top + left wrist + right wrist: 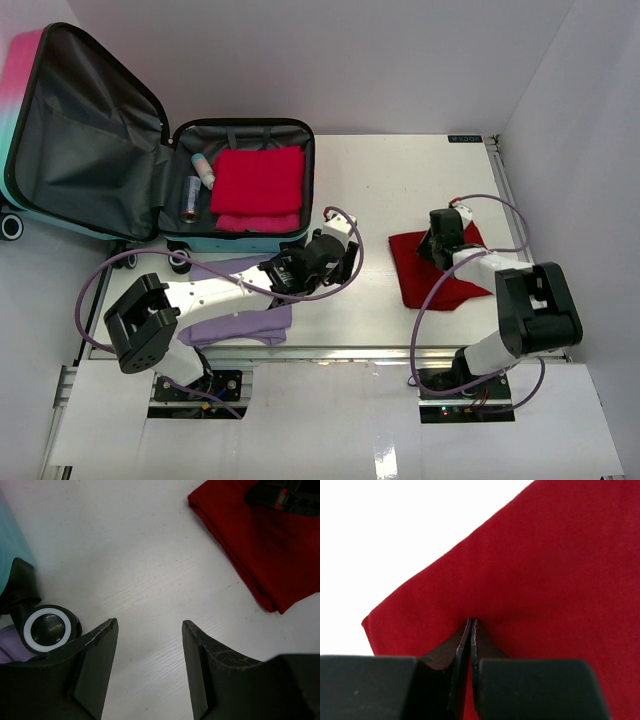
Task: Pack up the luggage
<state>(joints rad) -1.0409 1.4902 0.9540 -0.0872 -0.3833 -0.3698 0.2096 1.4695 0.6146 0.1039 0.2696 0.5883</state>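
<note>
My right gripper (471,622) pinches the red cloth (545,555) at three o'clock; my left gripper (150,625) gapes empty. Luggage (90,140) part-packed; lavender garment (240,325) waits.

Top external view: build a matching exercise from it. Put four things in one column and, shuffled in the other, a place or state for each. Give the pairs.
Things
1. bright red folded towel
2. dark red cloth
3. lavender garment
4. left fingers

Places and states
A. open, over bare table
B. inside the luggage
C. on the table, on the near side of the luggage
D. pinched by the shut right fingers

Pairs: 1-B, 2-D, 3-C, 4-A
</note>
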